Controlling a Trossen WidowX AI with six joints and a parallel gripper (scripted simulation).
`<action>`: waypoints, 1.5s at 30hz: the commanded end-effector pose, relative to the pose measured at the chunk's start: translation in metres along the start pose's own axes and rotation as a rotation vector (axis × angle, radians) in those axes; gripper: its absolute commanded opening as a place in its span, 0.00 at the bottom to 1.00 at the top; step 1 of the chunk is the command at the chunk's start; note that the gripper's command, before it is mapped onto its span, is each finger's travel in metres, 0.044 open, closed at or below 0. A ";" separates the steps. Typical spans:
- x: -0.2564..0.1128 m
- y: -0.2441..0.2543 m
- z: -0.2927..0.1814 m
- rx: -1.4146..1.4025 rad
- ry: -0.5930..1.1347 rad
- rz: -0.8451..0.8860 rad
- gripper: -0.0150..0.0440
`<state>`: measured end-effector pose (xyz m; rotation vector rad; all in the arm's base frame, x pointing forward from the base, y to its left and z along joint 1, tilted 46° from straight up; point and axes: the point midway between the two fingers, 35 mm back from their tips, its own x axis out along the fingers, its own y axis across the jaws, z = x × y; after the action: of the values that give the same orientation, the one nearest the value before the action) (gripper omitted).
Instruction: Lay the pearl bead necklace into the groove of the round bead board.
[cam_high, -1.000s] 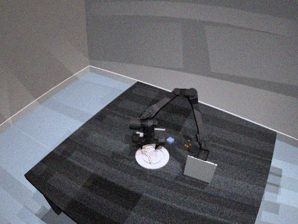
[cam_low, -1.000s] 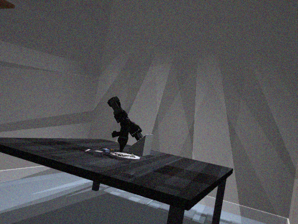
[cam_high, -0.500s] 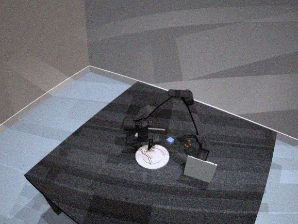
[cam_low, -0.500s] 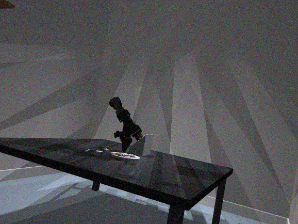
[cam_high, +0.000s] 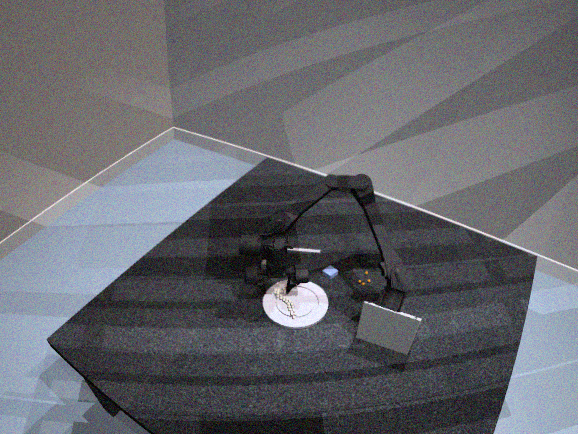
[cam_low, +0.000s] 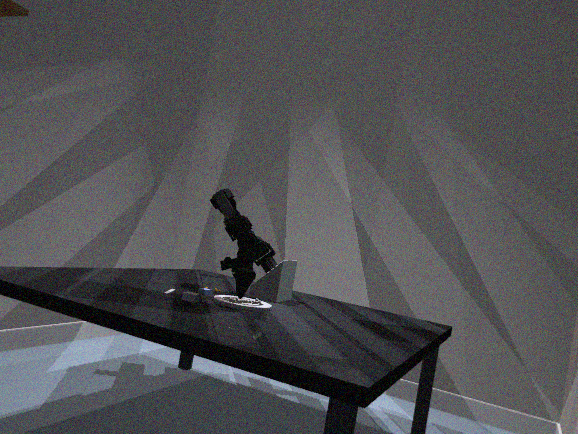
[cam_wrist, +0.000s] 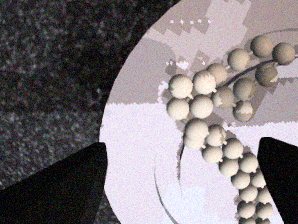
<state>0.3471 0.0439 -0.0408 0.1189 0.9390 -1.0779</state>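
The pearl bead necklace (cam_high: 290, 306) (cam_wrist: 196, 128) lies bunched on the left part of the round white bead board (cam_high: 321, 311) (cam_low: 265, 304) (cam_wrist: 130, 150). In the wrist view its beads run in doubled rows, from the upper right to a bend near the middle, then down to the lower right. Some beads lie near the thin dark groove line; the groove's right side is bare in the top view. My gripper (cam_high: 276, 291) (cam_low: 240, 296) (cam_wrist: 183, 151) is open, low over the board. Its left finger is at the board's edge and its right finger beside the lower beads, overlapping some in view. Nothing is held.
A blue block (cam_high: 330, 271) sits behind the board, with small orange dots (cam_high: 364, 278) to its right. A white strip (cam_high: 306, 250) lies farther back. A grey upright panel (cam_high: 389, 328) (cam_low: 286, 282) stands right of the board by the arm's base.
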 end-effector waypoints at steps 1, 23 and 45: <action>0.009 -0.004 -0.001 -0.010 -0.002 -0.015 0.78; 0.016 -0.003 -0.001 -0.006 0.002 -0.012 0.45; 0.016 -0.003 -0.001 -0.006 0.002 -0.012 0.25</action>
<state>0.3458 0.0332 -0.0513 0.1087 0.9451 -1.0824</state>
